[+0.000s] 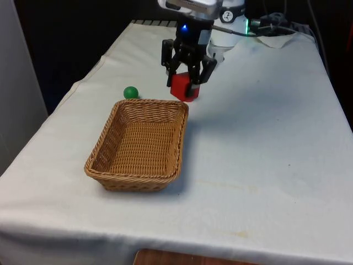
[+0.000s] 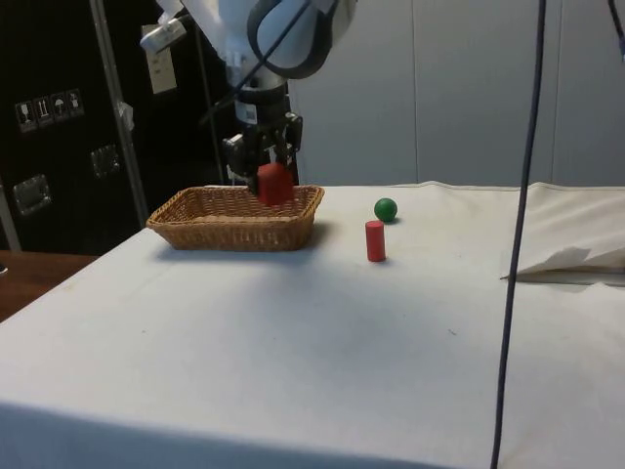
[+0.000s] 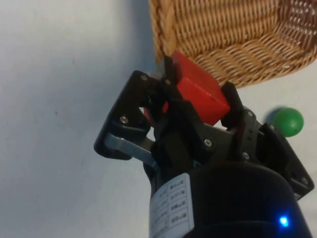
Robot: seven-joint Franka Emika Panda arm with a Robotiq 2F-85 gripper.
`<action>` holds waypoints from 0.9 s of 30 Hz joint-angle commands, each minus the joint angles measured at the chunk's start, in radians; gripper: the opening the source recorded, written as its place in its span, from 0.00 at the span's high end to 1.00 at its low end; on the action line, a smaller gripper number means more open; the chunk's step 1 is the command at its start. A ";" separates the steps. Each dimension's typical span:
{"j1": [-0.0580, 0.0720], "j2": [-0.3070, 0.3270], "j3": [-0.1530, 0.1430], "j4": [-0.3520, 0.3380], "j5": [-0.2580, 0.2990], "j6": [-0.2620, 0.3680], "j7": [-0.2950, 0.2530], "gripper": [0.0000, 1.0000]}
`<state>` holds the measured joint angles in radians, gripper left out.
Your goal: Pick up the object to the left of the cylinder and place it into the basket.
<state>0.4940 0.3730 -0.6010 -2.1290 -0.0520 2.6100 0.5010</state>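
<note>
While the drop into the wicker basket (image 1: pixel 113 150) is not yet made, the pick itself looks done. Going left to right across the front view: the basket sits toward the front view's left, nothing visible inside it; a green ball (image 1: pixel 130 92) rests on the cloth just beyond its far rim; then the gripper (image 1: pixel 187 81), fingers clamped on a red block (image 1: pixel 182 88), hangs at the basket's far right corner.

Block is off the table, tilted in the grip. Side view has the gripper (image 2: pixel 264 176) and red block (image 2: pixel 274 184) raised at about rim height against the basket (image 2: pixel 210 234); to the right of that a green ball (image 2: pixel 386 208) and a short red cylinder (image 2: pixel 375 240) stand upright on the white cloth (image 2: pixel 293 342), apart from each other. Wrist view confirms it: block (image 3: pixel 198 89) pinched between both fingers, basket rim (image 3: pixel 213 59) just ahead, ball (image 3: pixel 287 121) off to one side.

Judgement: grasp and lift complete, carry mostly done. Left: move over the basket's middle, lower, release. Whether the block is already inside the rim line or just outside it, can't tell for sure.
</note>
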 commanded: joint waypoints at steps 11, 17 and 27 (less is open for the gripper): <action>-0.031 0.105 -0.010 0.117 0.094 -0.009 -0.077 0.91; -0.045 0.154 -0.013 0.156 0.138 -0.004 -0.109 0.91; -0.069 0.282 -0.042 0.250 0.283 0.002 -0.225 0.91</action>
<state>0.4420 0.6580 -0.6600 -1.8840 0.2290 2.6110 0.2840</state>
